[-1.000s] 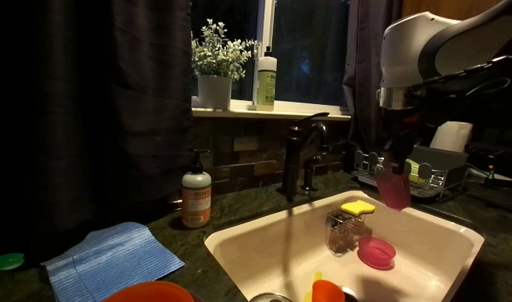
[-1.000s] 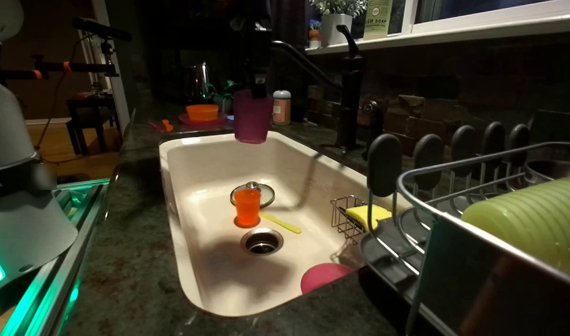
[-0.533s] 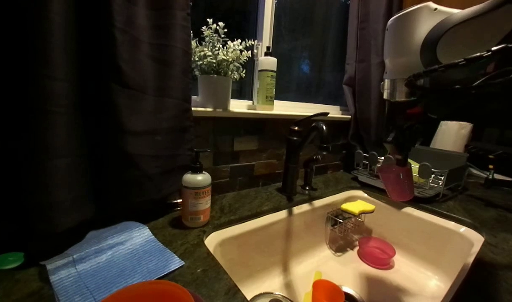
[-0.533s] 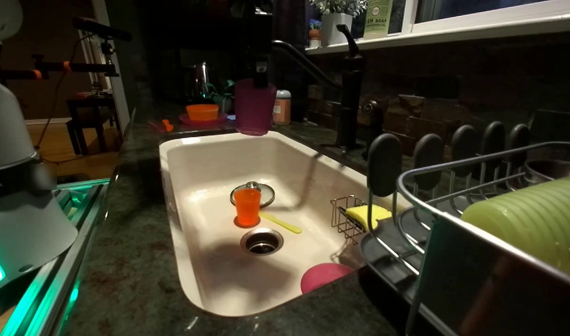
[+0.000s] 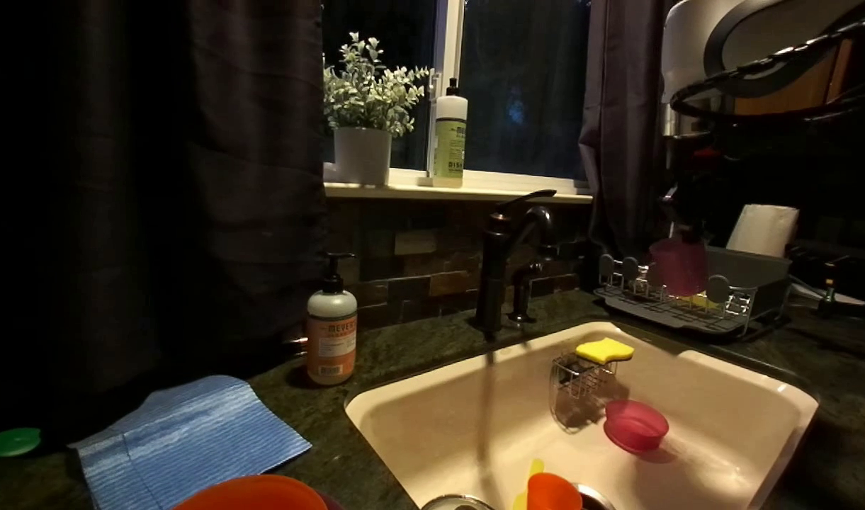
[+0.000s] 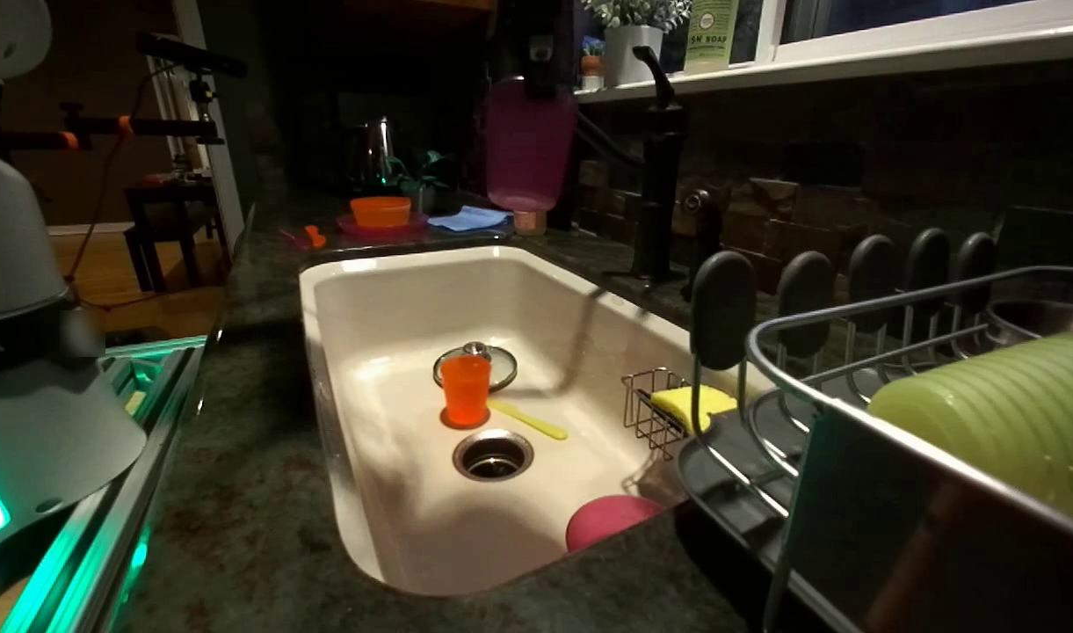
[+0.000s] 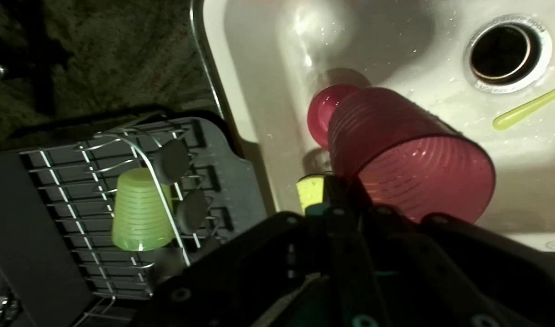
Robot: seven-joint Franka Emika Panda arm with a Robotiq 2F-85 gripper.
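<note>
Evidently the gripper [image 7: 346, 195] pinches one wall of the pink cup [image 7: 407, 152], mouth upward, above the sink [image 6: 404, 378]; it looks like light, springy plastic (perhaps slippery, given the shine), so the wall just below the rim seems the best hold

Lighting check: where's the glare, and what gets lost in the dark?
Wrist view: bright glare on the sink, gripper almost black where it pinches the pink cup. Both exterior views: gripper mostly merges into the darkness; cup dim yet visible.
</note>
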